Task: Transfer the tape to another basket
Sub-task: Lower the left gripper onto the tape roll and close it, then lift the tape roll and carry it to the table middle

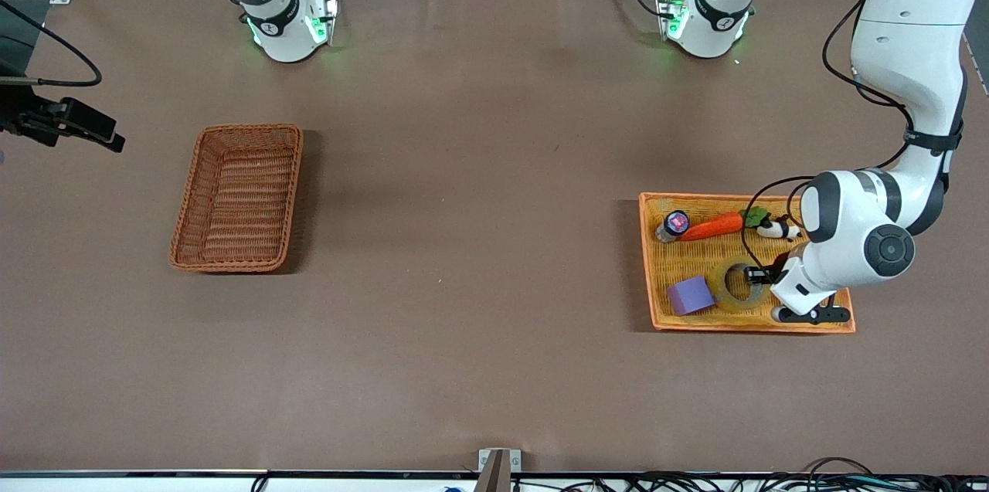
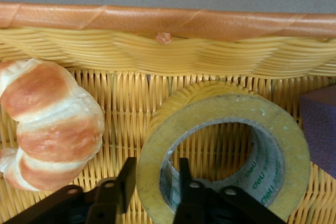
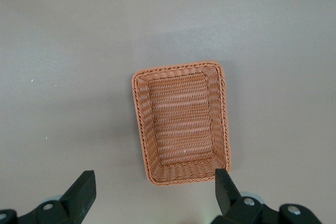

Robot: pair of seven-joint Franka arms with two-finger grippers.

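Brown cloth covered the whole surface (image 1: pixel 479 167), w/ the arms' bases along its top edge in the front view.

Left gripper (image 2: pixel 155 179) was down inside the orange-yellow tray basket (image 1: pixel 657 299), at the left arm's end of the surface. Its fingers (image 2: pixel 127 177) stood only a little apart, one outside the tape (image 2: pixel 226 145) and one inside the grey core, so the roll's wall sat between them. Whether they already pressed on the wall, I could not tell for sure; a thin gap seemed to show at the outer finger. The tape lay flat on the tray's woven floor, near the rim that is closer to the front camera.

Just beside the tape was a purple block (image 1: pixel 690 295), toward the right arm's end. A croissant (image 2: pixel 47 124) lay beside the tape too, seen in the left wrist view only. Farther from the front camera in the same tray were a toy carrot (image 1: pixel 715 225), a small round jar (image 1: pixel 674 224) and a small black-white figure (image 1: pixel 776 229).

Right gripper (image 3: pixel 152 192) hung high over the reddish-brown basket (image 1: pixel 237 198), fingers (image 3: pixel 81 192) wide apart & holding nothing; this arm waited. That basket sat well apart from the tray, toward the right arm's end.
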